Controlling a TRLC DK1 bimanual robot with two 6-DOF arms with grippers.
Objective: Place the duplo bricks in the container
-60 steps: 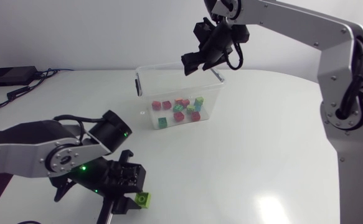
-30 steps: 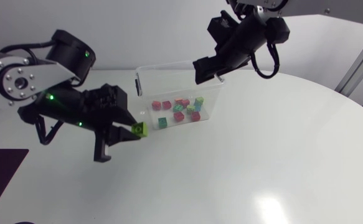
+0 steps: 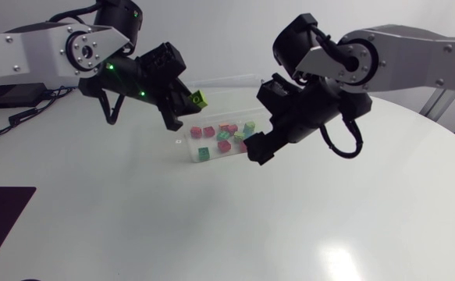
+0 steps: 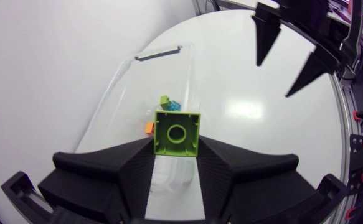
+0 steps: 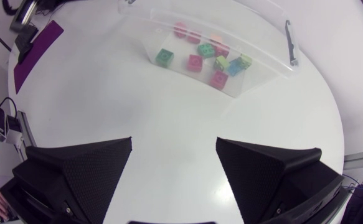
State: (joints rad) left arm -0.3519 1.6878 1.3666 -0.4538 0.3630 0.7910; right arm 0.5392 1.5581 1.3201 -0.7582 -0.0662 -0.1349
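Observation:
My left gripper (image 3: 193, 104) is shut on a lime green duplo brick (image 3: 200, 99) and holds it in the air over the left end of the clear plastic container (image 3: 263, 112). In the left wrist view the brick (image 4: 177, 132) shows its hollow underside between the fingers, with the container (image 4: 137, 87) below and ahead. Several red, green and blue bricks (image 3: 225, 139) lie in the container. My right gripper (image 3: 257, 150) hangs open and empty just in front of the container's right end. Its wrist view looks down on the container (image 5: 265, 78) and its bricks (image 5: 206, 53).
A black box (image 3: 12, 95) with cables lies at the table's back left. A dark purple mat (image 3: 1, 222) covers the front left corner. The other arm's two black fingertips (image 4: 268, 43) show ahead of my left gripper.
My left arm has lifted the green brick from the table's front and carried it back over the container. My right arm has come down from above the container to its front right.

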